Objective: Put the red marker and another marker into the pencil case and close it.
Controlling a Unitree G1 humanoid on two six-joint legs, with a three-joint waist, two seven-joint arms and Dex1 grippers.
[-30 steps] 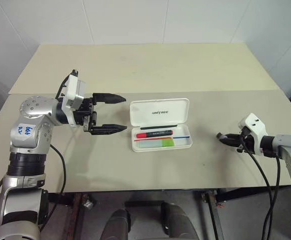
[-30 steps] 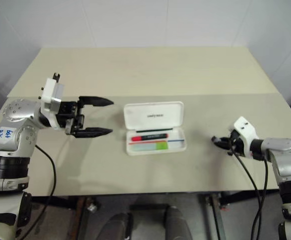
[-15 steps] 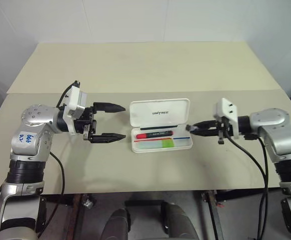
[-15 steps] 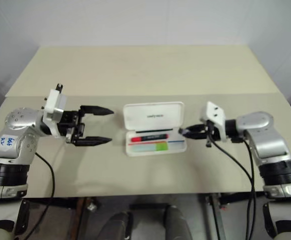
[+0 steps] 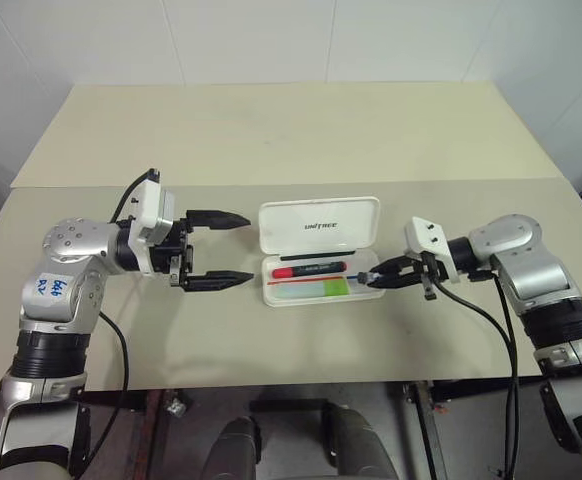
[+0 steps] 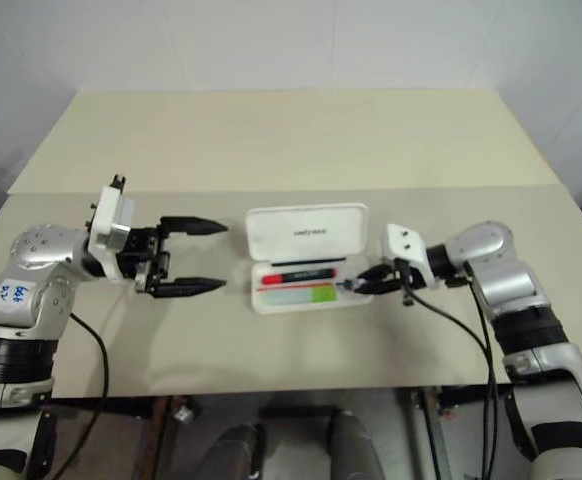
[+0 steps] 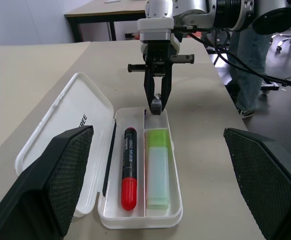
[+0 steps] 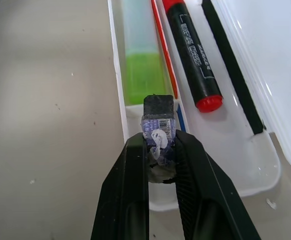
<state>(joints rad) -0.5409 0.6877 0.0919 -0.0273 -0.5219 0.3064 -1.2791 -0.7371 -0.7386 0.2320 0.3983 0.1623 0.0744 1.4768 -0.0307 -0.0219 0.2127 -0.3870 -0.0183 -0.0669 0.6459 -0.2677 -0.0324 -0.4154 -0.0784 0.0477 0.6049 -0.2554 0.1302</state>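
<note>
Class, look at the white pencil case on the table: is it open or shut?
Open. The pencil case has its lid folded back flat, leaving the red marker and green highlighter exposed in the tray.

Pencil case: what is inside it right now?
The open pencil case holds the red marker and the green highlighter, side by side. The tray floor beneath them is covered.

The small dark object (image 8: 158,131) pinched in the right gripper (image 8: 160,150) was too blurred to identify; its label (bluish, with what looked like a barcode) could not be read. The gripper hid the right end of the pencil case (image 5: 371,215) in the head views. The print on the red marker (image 7: 128,167) was too small to read. A person (image 7: 245,60) beyond the right arm was cut off, only legs showing.
</note>
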